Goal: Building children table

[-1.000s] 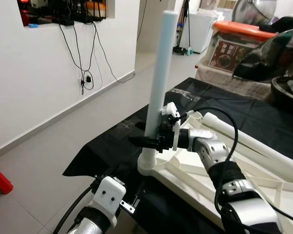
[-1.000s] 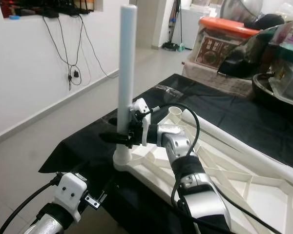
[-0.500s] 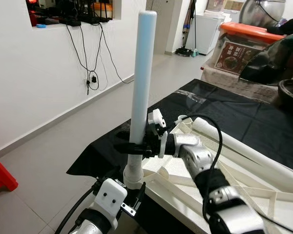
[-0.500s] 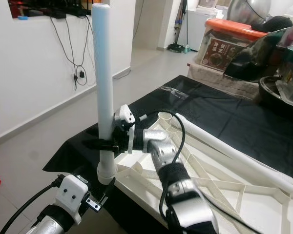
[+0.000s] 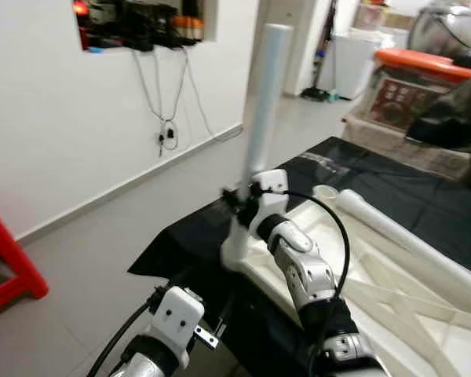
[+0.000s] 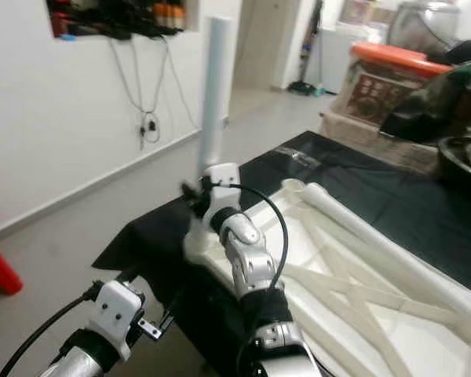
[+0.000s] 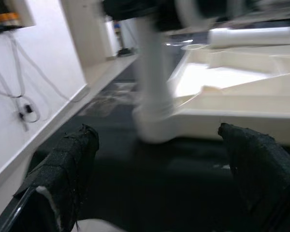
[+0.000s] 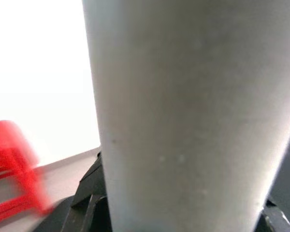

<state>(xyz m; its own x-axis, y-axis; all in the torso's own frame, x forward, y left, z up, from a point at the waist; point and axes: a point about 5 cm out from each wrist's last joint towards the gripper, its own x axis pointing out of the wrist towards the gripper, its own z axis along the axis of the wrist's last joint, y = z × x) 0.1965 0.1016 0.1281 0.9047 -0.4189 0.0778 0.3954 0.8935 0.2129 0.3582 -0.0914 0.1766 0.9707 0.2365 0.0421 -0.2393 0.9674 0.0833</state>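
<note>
A white table leg (image 5: 264, 94) stands upright in the corner socket (image 5: 235, 250) of the white tabletop frame (image 5: 392, 302), which lies upside down on a black cloth. My right gripper (image 5: 238, 198) is shut on the leg's lower part; in the right wrist view the leg (image 8: 183, 106) is very close, with a black finger (image 8: 91, 208) on each side. My left gripper (image 7: 157, 135) hangs open low in front of the table, its fingers (image 7: 70, 164) wide apart and facing the socket (image 7: 154, 128) without touching it.
A second white leg (image 5: 412, 245) lies loose across the frame. The black cloth (image 5: 184, 236) drapes over the near table corner. A red stool (image 5: 8, 263) stands on the floor at left. Boxes and bags (image 5: 416, 75) are stacked at the back right.
The whole picture has shifted and blurred, so the camera moved. The leg stays upright in its socket with my right gripper on it. My left arm holds its place.
</note>
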